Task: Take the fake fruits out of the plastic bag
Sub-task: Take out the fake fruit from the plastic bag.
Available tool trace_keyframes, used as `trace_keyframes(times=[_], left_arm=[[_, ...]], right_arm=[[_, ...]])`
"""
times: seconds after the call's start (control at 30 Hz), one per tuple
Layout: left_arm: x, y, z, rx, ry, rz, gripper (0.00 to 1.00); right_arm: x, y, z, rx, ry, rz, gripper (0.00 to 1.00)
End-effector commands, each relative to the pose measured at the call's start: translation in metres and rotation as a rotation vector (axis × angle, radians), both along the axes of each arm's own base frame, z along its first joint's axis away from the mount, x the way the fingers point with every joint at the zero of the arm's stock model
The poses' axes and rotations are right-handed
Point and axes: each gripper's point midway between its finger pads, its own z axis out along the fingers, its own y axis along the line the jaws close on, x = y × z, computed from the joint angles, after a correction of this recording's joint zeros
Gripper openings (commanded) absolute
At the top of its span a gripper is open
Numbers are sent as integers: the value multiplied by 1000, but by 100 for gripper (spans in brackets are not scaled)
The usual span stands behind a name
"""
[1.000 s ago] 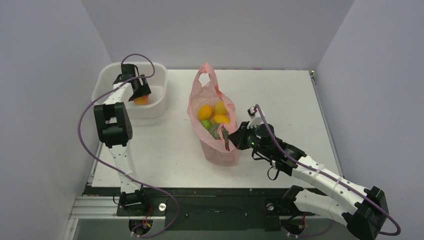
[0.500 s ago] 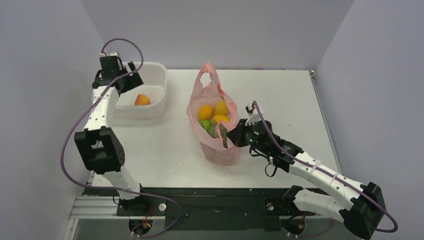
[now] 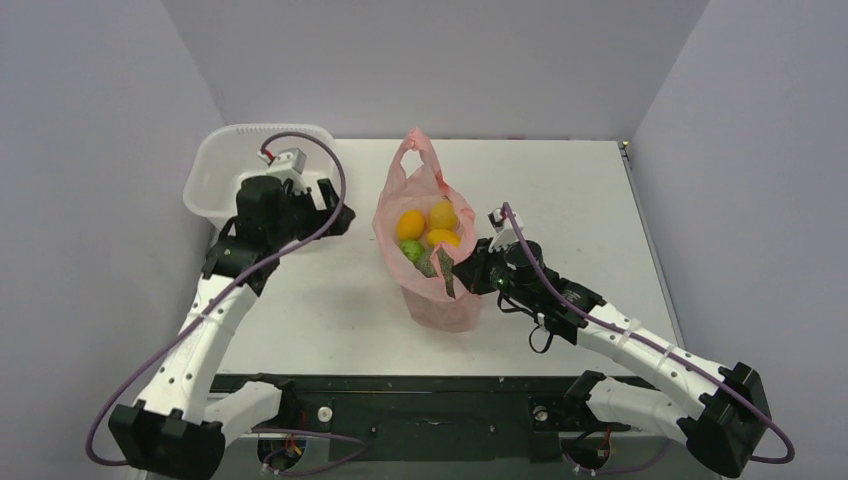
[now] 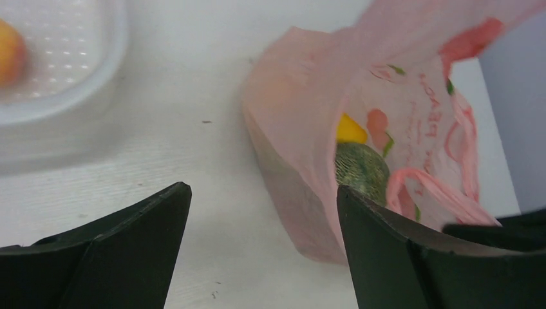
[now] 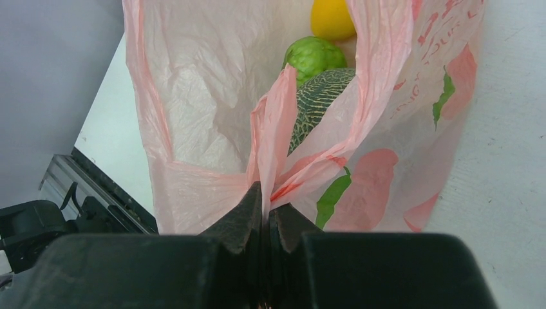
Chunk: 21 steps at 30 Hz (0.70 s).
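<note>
The pink plastic bag [image 3: 432, 300] stands open mid-table. It holds an orange fruit [image 3: 410, 224], two yellow ones [image 3: 443, 214], a lime-green one [image 3: 412, 250] and a dark green netted one [image 3: 432, 264]. My right gripper [image 3: 462, 272] is shut on the bag's near-right rim [image 5: 273, 129], its fingertips [image 5: 254, 203] pinching a fold of film. The lime-green fruit [image 5: 315, 55] and the dark green one [image 5: 319, 96] show inside. My left gripper [image 3: 336, 216] is open and empty, between the basin and the bag, facing the bag [image 4: 296, 129]. One orange fruit [image 4: 6, 51] lies in the basin.
The white plastic basin [image 3: 225, 148] stands at the far left of the table; its rim shows in the left wrist view [image 4: 96, 84]. The left arm crosses over the basin's near-right corner. Grey walls close in the left, back and right sides.
My left gripper has swung away from the basin, rightward and nearer, and now faces the bag, empty. The orange fruit stayed in the basin. My right gripper keeps its hold on the bag.
</note>
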Motion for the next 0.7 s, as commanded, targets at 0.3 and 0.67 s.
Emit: trace_keyframes(times=[0.3,0.67], left_arm=[[-89,-138,47,-208,-215,-439,71],[-81,-186,-4,-128,-169,-414,58]], right_arm=[[-31,-2,-10,30,42,-14,0],[-36,-13,-25,-42,-7,-99,0]])
